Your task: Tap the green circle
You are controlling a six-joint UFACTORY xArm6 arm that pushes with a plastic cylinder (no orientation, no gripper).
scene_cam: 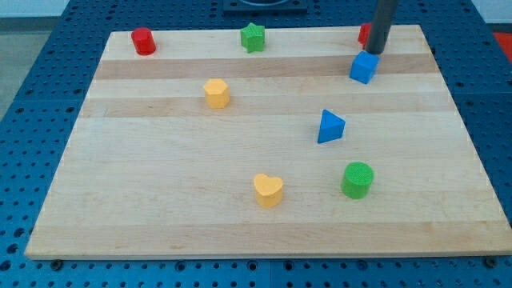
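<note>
Landmark: we place everything against the green circle (pixel 358 179), the round green block low on the wooden board (pixel 160 216), toward the view's right.
Our tip: our tip (pixel 374 52) sits at the board's top edge, far above the green circle and slightly to the view's right of it.
Jaws: we have none; the arm ends in a plain dark rod, so nothing opens, closes or holds anything.
Beside the tip: the blue cube (pixel 364 67) lies just below the tip, and a red block (pixel 364 34) peeks out behind the rod, its shape hidden from us.
On the way: the blue triangle (pixel 330 127) lies above the green circle and a little to its left, between it and the blue cube.
Neighbours: the yellow heart (pixel 269 190) sits to the left of the green circle, near its level.
Farther off: the yellow hexagon (pixel 216 94), the green star (pixel 253 37) and the red cylinder (pixel 143 41) all lie up and to the left of the green circle, well apart from it.
Done: nothing that we can see; the green circle stands alone, untouched.
Left: we judge the whole approach remains, a slide down the board past the blue cube and blue triangle, then the tap.
</note>
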